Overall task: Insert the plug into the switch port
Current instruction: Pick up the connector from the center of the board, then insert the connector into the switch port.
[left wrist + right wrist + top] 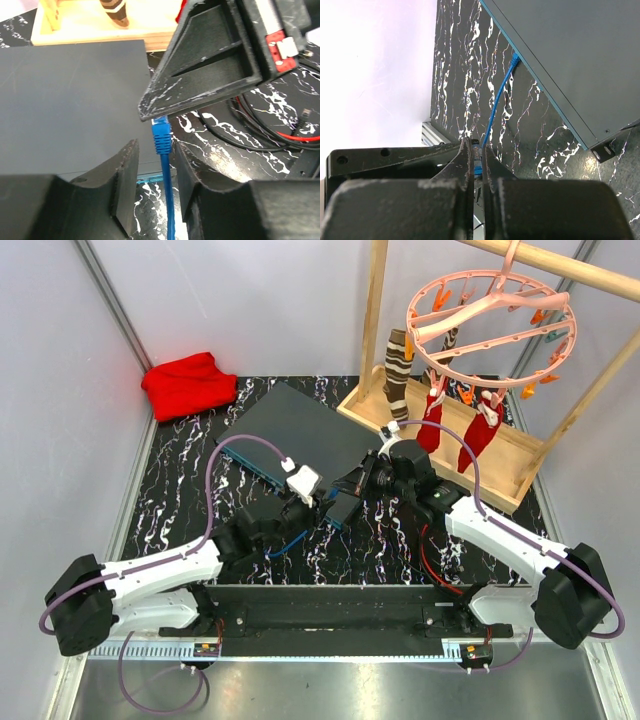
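Right wrist view: we see the right gripper [476,145] pressed together on the plug [477,160], pinching it at the fingertips. From that pinch the blue cable [496,102] runs ahead over the marbled table [455,75] to the teal front edge of the switch [570,60], which lies ahead and to the right of the fingers. Close under the pinch, the left gripper [156,150] stands spread on either side of the cable, a gap showing beside one finger.

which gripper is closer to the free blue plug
Right. The right gripper is shut on the blue plug, pinching its tip. The left gripper is open just behind it, straddling the blue cable without visibly touching it.
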Controlling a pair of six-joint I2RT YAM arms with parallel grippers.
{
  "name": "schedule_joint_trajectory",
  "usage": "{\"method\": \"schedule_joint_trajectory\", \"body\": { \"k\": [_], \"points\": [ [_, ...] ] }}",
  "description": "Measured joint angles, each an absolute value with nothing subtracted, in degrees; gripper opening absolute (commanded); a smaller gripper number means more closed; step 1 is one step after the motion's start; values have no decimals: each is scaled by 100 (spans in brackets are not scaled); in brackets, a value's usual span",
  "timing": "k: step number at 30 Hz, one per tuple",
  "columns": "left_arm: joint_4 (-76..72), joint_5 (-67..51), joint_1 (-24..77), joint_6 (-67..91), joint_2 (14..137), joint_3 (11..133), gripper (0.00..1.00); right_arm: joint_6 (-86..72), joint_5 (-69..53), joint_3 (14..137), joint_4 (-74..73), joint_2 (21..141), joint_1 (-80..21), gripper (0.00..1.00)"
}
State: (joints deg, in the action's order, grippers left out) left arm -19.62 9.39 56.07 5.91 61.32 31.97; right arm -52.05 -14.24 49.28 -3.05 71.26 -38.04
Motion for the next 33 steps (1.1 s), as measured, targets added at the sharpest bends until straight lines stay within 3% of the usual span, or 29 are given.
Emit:
{"method": "schedule_joint_trajectory", "body": {
  "k": [4,7,9,11,12,15,16,22,26,33],
  "points": [
    [-1933,987,5623,626,6180,3242,19,-5218,-1404,4928,-296,7126,-3804,0],
    [-1938,1002,5664,663,6228,3267,0,-5231,-1393,4928,-301,7126,-3804,0],
    [-1938,1017,5669,701,6243,3267,0,-5234,-1367,4928,-303,7126,-3804,0],
    [-1940,1039,5671,738,6243,3267,0,-5238,-1356,4928,-296,7126,-3804,12],
    [-1938,1048,5675,760,6241,3267,0,-5238,-1356,4925,-292,7126,-3804,27],
    [-1911,1085,5684,821,6208,3227,0,-5242,-1350,4915,-283,7126,-3809,46],
    [-1881,1107,5688,854,6167,3175,0,-5175,-1310,4912,-287,7126,-3815,58],
    [-1603,1350,5690,1131,5682,2484,0,-4486,-1262,4910,-287,7126,-3514,88],
    [-1396,1529,5690,1313,5625,2123,0,-3627,-1291,4963,-281,7279,-2969,97],
    [-1310,1739,5690,1514,6152,2005,0,-2010,-1321,5341,-242,8224,-2228,100]
  ]
}}
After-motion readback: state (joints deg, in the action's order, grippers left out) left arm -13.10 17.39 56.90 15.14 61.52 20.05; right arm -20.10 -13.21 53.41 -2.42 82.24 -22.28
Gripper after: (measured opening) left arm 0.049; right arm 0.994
